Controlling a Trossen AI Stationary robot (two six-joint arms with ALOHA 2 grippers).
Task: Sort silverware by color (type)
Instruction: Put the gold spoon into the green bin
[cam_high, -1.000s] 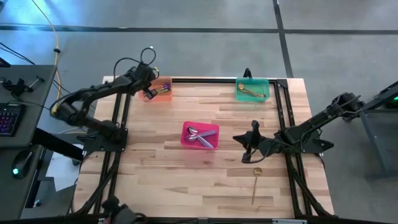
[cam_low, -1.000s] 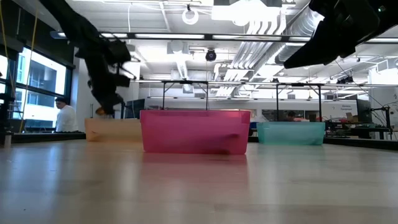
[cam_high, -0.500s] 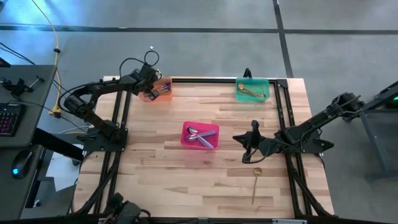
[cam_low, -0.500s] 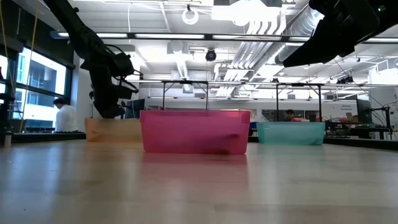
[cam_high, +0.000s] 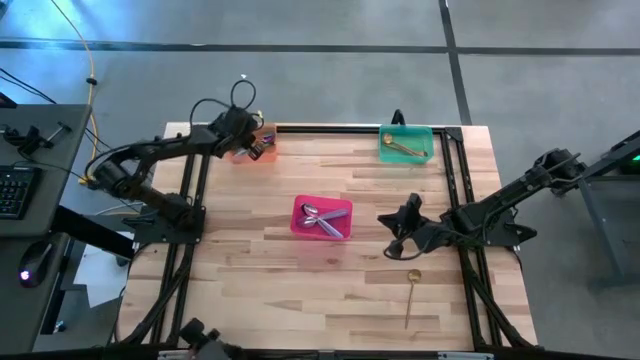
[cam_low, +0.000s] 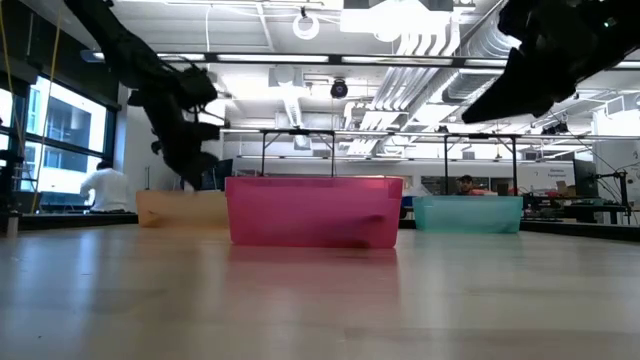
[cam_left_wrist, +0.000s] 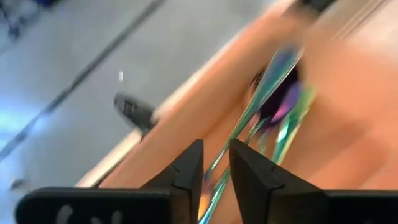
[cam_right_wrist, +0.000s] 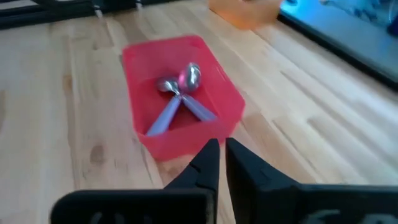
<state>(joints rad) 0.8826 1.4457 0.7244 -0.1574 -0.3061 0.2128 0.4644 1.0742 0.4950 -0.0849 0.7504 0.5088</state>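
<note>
The left gripper (cam_left_wrist: 215, 163), nearly closed and empty, hovers over iridescent spoons (cam_left_wrist: 273, 93) in the orange bin (cam_high: 256, 143); only the wrist view shows them clearly.

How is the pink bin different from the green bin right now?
The pink bin sits mid-table; the green bin sits at the far edge. The pink bin holds crossed silver spoons with lilac handles; the green bin holds gold spoons. Both are small open plastic bins.

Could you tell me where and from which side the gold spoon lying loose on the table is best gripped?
Grip the gold spoon at mid-handle from straight above, fingers spanning the thin stem: it lies flat on the table, bowl toward the right end effector, so the sides offer little.
</note>
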